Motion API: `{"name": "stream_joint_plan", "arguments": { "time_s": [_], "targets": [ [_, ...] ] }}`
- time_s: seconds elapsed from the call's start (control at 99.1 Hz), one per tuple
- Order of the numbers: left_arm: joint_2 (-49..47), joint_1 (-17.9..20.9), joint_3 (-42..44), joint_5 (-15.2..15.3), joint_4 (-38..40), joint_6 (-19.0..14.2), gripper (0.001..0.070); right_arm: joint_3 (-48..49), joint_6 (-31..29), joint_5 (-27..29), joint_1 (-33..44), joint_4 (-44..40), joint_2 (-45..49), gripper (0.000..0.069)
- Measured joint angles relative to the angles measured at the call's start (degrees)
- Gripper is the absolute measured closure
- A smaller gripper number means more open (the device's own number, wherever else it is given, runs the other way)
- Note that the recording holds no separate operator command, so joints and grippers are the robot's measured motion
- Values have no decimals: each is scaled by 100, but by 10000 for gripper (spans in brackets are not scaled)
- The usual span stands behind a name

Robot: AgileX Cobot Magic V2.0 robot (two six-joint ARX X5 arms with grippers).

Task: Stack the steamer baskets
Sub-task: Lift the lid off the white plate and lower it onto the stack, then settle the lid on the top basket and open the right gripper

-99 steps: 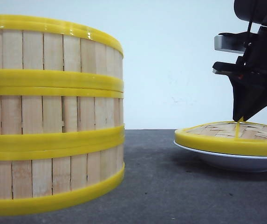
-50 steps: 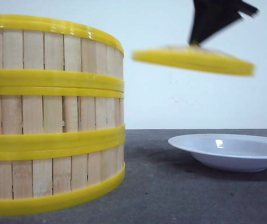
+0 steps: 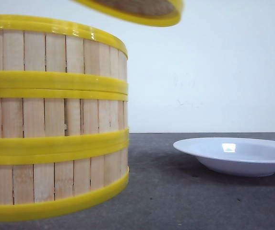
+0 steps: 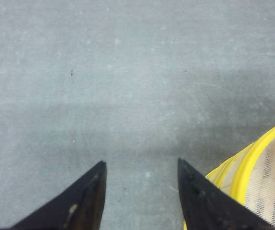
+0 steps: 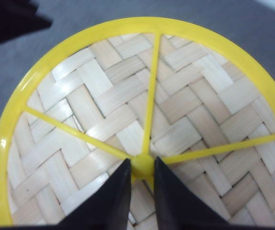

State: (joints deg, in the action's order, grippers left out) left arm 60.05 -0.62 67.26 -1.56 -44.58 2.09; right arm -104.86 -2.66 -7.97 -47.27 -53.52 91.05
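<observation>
Three steamer baskets (image 3: 51, 120) of pale slats with yellow bands stand stacked at the left of the front view. The woven lid (image 3: 142, 10) with its yellow rim hangs tilted in the air above the stack's right edge. In the right wrist view my right gripper (image 5: 142, 165) is shut on the yellow knob (image 5: 142, 166) at the centre of the lid (image 5: 103, 110). My left gripper (image 4: 142, 165) is open over bare grey table, nothing between its fingers; a basket's yellow rim (image 4: 252, 167) lies beside one finger. Neither gripper shows in the front view.
A white shallow plate (image 3: 235, 155) sits on the dark grey table (image 3: 185, 201) at the right, with nothing in it. A pale wall closes the back.
The lid left the white plate in my right gripper, rose and travelled left. It now hangs over the stack's edge and the gripper is out of the front view.
</observation>
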Motion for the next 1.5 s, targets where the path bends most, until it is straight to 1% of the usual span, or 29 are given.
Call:
{"name": "stream_joint_plan", "arguments": {
  "time_s": [0.182, 0.373, 0.575, 0.726, 1.292, 1.503],
  "targets": [
    [0, 0, 0, 0, -4, 0, 434, -437, 166, 0, -317, -114, 577, 637],
    [0, 0, 0, 0, -2, 0, 434, -474, 249, 0, -452, -125, 866, 637],
    [0, 0, 0, 0, -4, 0, 434, -476, 271, -256, -496, -87, 992, 637],
    [0, 2, 0, 0, -7, 0, 434, -479, 286, -282, -568, -68, 1113, 637],
    [2, 2, 0, 0, -4, 0, 434, -557, 431, -234, -713, 59, 1478, 640],
    [4, 2, 0, 0, -22, 0, 434, -586, 437, -81, -739, 81, 1517, 640]
  ]
}}
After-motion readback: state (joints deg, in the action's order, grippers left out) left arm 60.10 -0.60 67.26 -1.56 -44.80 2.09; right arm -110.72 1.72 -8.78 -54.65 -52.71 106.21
